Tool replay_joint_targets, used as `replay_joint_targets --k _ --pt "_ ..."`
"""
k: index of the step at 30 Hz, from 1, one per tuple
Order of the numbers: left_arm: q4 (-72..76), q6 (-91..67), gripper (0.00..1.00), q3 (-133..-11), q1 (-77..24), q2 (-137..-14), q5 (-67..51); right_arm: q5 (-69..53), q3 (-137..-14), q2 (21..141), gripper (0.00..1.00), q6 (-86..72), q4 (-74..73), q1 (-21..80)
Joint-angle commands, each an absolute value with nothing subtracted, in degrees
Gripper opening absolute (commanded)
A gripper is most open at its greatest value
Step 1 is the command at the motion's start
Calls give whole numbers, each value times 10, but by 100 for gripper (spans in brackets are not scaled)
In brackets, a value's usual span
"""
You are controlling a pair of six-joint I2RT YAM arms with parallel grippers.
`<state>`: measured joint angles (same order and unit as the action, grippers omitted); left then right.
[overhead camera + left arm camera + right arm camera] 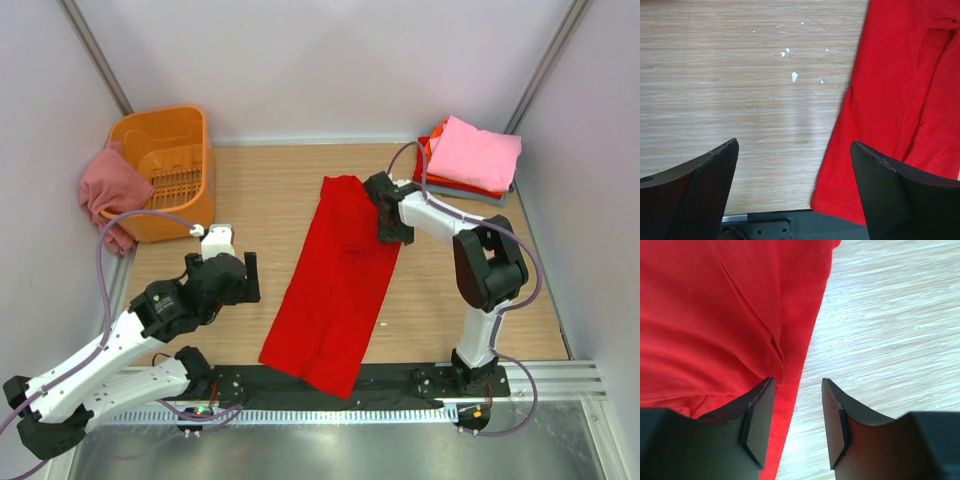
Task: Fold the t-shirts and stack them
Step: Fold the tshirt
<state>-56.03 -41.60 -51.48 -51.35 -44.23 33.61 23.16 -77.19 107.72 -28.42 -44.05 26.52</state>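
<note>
We see the red t-shirt folded into a long strip down the middle of the table, running from 12 to 6 o'clock. The right gripper sits at the strip's 1 o'clock edge, fingers parted and pinching nothing. One finger may brush the cloth, but we cannot be sure. The left gripper hovers at 8 o'clock, spread wide. A pink t-shirt lies folded at 2 o'clock.
</note>
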Motion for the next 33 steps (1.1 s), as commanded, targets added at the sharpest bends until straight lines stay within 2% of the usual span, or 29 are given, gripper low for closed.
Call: replay_joint_targets --k 1,5,9,23,27,33 --pt "-551 -420 93 -518 -512 -442 351 255 -794 1023 49 -288 -420 268" --pt "-553 -421 93 -519 -512 -442 352 229 -830 1041 45 -269 -404 267" --pt "-553 -422 93 -518 -512 -442 355 212 -903 1098 37 -253 -413 266" --pt "-556 -423 93 -519 -512 -454 359 250 -1051 1237 38 -211 -459 247" --pt "-557 -423 93 -519 -513 -455 360 261 -1067 1257 36 -206 -468 243" --pt "-558 -422 93 -520 -512 -461 360 265 -1063 1260 13 -202 -468 232"
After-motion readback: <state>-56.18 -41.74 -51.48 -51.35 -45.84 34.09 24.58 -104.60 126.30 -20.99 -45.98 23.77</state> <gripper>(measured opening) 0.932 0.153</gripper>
